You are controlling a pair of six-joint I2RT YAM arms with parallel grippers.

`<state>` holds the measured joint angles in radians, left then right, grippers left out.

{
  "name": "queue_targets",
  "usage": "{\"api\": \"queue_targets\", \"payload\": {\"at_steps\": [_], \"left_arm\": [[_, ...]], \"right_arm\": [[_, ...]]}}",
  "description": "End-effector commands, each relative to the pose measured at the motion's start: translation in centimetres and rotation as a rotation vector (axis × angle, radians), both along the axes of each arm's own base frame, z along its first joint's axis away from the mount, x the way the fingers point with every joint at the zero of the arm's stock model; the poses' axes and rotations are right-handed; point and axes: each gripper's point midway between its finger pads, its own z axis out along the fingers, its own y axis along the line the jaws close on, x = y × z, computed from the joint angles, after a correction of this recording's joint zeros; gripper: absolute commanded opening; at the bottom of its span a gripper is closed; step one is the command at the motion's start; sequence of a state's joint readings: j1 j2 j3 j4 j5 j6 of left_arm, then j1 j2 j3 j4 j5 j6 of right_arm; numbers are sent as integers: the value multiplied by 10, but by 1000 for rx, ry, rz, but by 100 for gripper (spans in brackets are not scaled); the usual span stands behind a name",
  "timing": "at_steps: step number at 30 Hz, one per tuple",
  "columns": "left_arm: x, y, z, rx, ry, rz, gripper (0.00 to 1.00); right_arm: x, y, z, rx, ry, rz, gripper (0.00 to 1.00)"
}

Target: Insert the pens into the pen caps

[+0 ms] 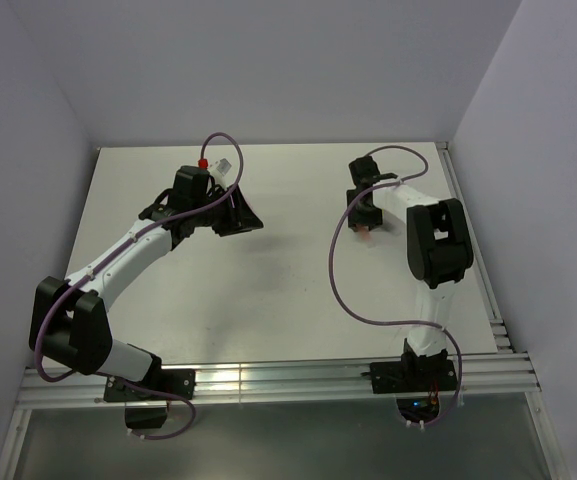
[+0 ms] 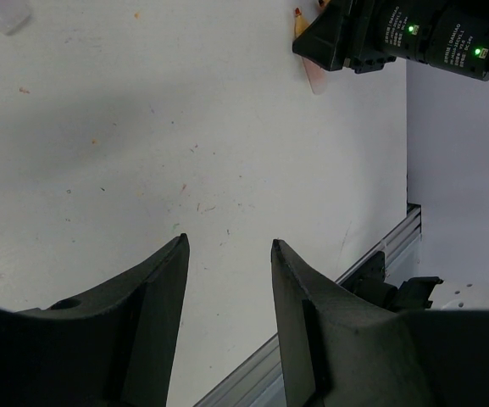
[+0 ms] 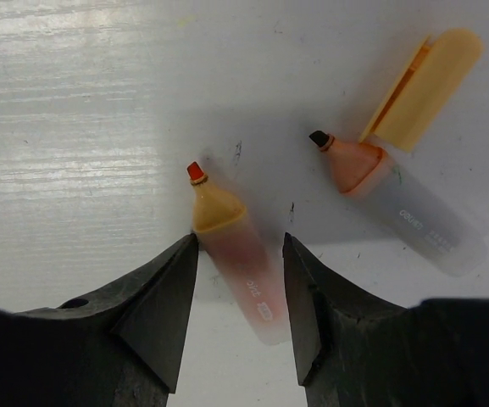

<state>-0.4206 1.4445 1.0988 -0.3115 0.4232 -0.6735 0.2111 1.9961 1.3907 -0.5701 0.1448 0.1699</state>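
My right gripper [image 3: 240,242] is open and low over the table, its jaws on either side of a pale pink pen [image 3: 242,267] with a yellow-orange collar and a red tip. It is not clamped. To the right lies a whitish pen [image 3: 418,219] with a peach collar and a dark tip. An orange cap [image 3: 424,87] lies just beyond it. From above, the right gripper [image 1: 365,224] is at the back right over a pinkish pen [image 1: 365,234]. My left gripper [image 1: 238,217] is open and empty over bare table, as the left wrist view [image 2: 230,243] also shows.
A small red piece [image 1: 203,160] and a pale clear piece [image 1: 225,166] are fittings on the left wrist. A pale translucent object [image 2: 2,13] shows at the left wrist view's corner. An aluminium rail [image 1: 268,380] runs along the near edge, and walls enclose the table.
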Motion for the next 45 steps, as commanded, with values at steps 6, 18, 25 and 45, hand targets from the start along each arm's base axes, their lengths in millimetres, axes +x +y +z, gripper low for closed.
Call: {"api": "queue_targets", "payload": {"at_steps": [6,18,25,45], "left_arm": [[4,-3,4,-4,-30,-7,49],[-1,-21,18,-138,-47,-50,51],[4,-46,34,-333,-88,-34,57],[33,-85,-7,-281,-195,13,59]], "right_arm": [[6,1,1,25,8,10,45],[-13,17,7,149,-13,-79,0],[-5,59,70,296,-194,-122,0],[2,177,172,632,-312,-54,0]]}}
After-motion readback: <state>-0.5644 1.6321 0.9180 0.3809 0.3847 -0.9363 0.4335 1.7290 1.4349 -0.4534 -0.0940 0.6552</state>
